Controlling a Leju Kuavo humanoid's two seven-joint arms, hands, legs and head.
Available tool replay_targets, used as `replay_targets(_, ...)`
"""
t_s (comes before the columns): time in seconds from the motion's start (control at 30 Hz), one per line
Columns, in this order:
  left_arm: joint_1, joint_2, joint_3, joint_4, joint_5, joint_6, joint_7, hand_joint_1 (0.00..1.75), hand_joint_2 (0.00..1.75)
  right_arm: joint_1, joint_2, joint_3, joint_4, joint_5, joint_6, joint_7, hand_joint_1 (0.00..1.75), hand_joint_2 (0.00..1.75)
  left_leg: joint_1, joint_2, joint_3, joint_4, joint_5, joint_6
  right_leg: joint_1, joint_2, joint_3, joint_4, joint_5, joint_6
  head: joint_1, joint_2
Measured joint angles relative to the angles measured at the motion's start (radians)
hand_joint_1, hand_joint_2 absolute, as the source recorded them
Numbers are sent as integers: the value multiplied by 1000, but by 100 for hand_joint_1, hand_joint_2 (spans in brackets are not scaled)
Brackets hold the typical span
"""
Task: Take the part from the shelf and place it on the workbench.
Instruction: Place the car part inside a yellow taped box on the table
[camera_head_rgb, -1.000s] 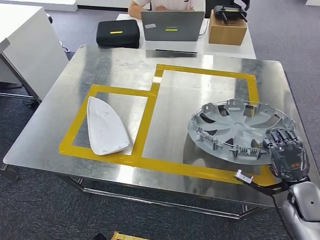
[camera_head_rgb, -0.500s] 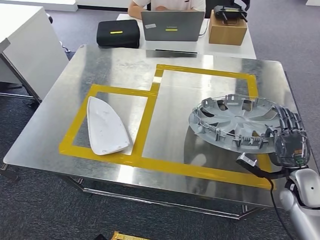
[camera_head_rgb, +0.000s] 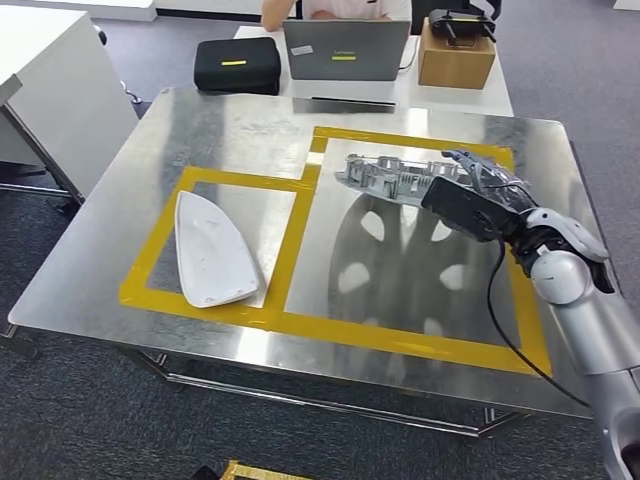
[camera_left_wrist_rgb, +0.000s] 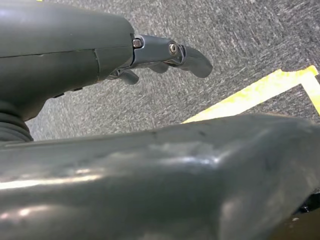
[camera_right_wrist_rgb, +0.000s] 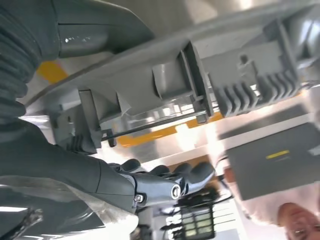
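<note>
One grey hubcap (camera_head_rgb: 400, 178) upper right of centre in the head frame, held edge-on above the workbench (camera_head_rgb: 226, 130), inside the larger yellow-taped square (camera_head_rgb: 411, 145), its spoke pattern mirrored in the steel below; right hand (camera_head_rgb: 483, 200) clamped on its right rim, ribbed rim (camera_right_wrist_rgb: 196, 80) close across the right wrist frame. Left of centre, flat in the smaller taped square, a white panel (camera_head_rgb: 211, 252). Along the top edge, a black case (camera_head_rgb: 235, 66), laptop (camera_head_rgb: 346, 50), cardboard box (camera_head_rgb: 453, 55); left hand (camera_left_wrist_rgb: 151, 52) over grey carpet, fingers apart, holding nothing.
</note>
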Motion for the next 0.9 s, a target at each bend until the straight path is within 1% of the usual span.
replay_targets(0.1, 2, -1, 0, 0, 3, -5, 2, 0, 0, -42, 6, 44, 8, -67, 13, 15, 0, 175, 0, -1, -1, 0, 0, 0, 0, -1, 0, 0, 0, 0, 0, 0)
replay_targets(0.43, 8, 0, 0, 0, 18, -15, 5, 0, 0, -121, 9, 162, 11, -225, 45, 42, 0, 175, 0, -1, -2, 1, 0, 0, 0, -1, -1, 0, 0, 0, 0, 0)
replay_targets(0.53, 9, 0, 0, 0, 24, -20, 5, 0, 0, -159, 7, 220, 4, -277, 83, 54, 0, 175, 0, -1, -2, 1, 0, 0, 0, 0, -2, 0, 0, 0, 0, 0)
replay_targets(0.6, 8, 0, 0, 0, 28, -23, 4, 0, 0, -195, 2, 266, -4, -330, 128, 72, 0, 175, 0, -1, -2, 1, 0, 0, 0, 0, -2, 0, 1, 0, 0, 0)
replay_targets(0.67, 7, 0, 0, 0, 31, -26, 1, 0, 0, -240, -15, 319, -10, -404, 196, 88, 0, 175, 0, -1, -2, 1, 1, 0, 0, -1, -2, 0, 1, 0, 0, 0)
replay_targets(0.77, 7, 0, 0, 0, 34, -29, -5, 0, 0, -327, -72, 413, -22, -522, 282, 99, 0, 175, 0, -2, -2, 1, 1, 0, 0, -2, -2, 0, 1, 0, 0, 0)
replay_targets(0.83, 7, 0, 0, 0, 35, -29, -6, 0, 0, -383, -116, 473, -32, -567, 301, 101, 0, 175, 0, -2, -3, 1, 1, 0, 0, -1, -2, 0, 1, 0, 0, 0)
replay_targets(0.9, 6, 1, 0, 0, 35, -30, -7, 0, 0, -420, -149, 516, -39, -585, 306, 103, 0, 175, 0, -2, -3, 2, 1, 0, 0, -1, -2, 0, 1, 0, 0, 0)
